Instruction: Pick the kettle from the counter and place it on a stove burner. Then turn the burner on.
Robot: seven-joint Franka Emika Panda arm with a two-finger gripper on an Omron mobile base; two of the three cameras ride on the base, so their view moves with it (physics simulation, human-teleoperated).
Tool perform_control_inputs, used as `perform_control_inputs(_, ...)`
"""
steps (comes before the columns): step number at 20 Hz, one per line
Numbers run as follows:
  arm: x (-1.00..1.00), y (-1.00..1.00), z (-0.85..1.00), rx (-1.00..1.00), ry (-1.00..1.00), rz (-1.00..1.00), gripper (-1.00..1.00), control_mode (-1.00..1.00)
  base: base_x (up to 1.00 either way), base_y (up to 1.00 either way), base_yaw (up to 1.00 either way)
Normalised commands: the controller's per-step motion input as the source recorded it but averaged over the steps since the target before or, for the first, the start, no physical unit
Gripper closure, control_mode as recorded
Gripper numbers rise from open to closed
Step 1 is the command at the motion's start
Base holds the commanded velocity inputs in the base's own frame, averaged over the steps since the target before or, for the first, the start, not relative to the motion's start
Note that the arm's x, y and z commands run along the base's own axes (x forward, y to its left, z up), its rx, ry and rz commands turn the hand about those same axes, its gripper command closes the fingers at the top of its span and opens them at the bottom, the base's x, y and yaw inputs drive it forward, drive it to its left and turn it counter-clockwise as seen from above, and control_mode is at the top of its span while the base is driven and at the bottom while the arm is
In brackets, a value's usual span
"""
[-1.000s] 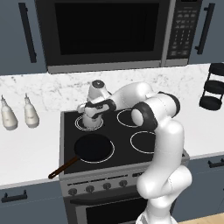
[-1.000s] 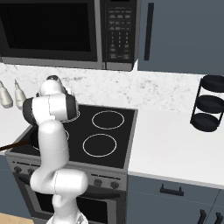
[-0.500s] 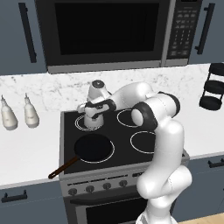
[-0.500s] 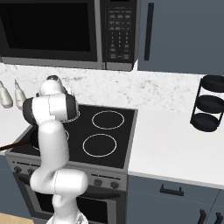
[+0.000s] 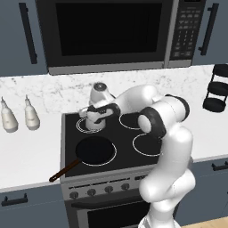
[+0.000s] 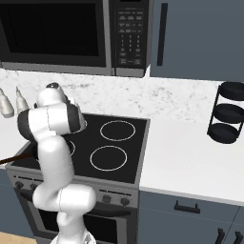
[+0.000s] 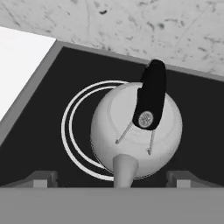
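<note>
Currently kettle [image 7: 135, 131] sat upright on stove burner [image 7: 72, 131], offset toward one side of double rings. Pincer [image 7: 111, 178] stood open, fingertips [image 7: 41, 179] flanking kettle, apart.

1. A black microwave [image 5: 109, 33] hangs above the stove, its keypad on the right.
2. Two slim white bottles [image 5: 18, 116] stand side by side on the left, near the marble backsplash.
3. A black frying pan [image 5: 93, 149] sits on the near left of the cooktop, handle pointing left and toward the viewer.
4. A black three-tier rack [image 6: 228, 112] stands far right.
5. A row of knobs [image 5: 99, 190] lines the stove front.
</note>
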Motion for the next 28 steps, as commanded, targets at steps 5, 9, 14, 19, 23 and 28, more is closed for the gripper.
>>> perform_control_inputs(5, -0.73, -0.17, 0.04, 0.00, 0.00, -0.10, -1.00, -1.00, 0.00, 0.00, 0.00)
perform_control_inputs(9, -0.56, -0.26, 0.23, 0.02, 0.00, -0.09, -1.00, -1.00, 0.00, 0.00, 0.00)
perform_control_inputs(14, -0.46, -0.09, 0.47, 0.02, -0.03, -0.02, -1.00, -1.00, 0.00, 0.00, 0.00)
perform_control_inputs(19, -0.88, 0.00, 0.45, 0.00, -0.04, 0.00, -1.00, -1.00, 0.00, 0.00, 0.00)
perform_control_inputs(23, -1.00, 0.05, 0.28, 0.00, 0.00, 0.00, -1.00, -1.00, 0.00, 0.00, 0.00)
perform_control_inputs(28, -0.98, 0.19, 0.12, -0.03, 0.00, 0.00, -1.00, -1.00, 0.00, 0.00, 0.00)
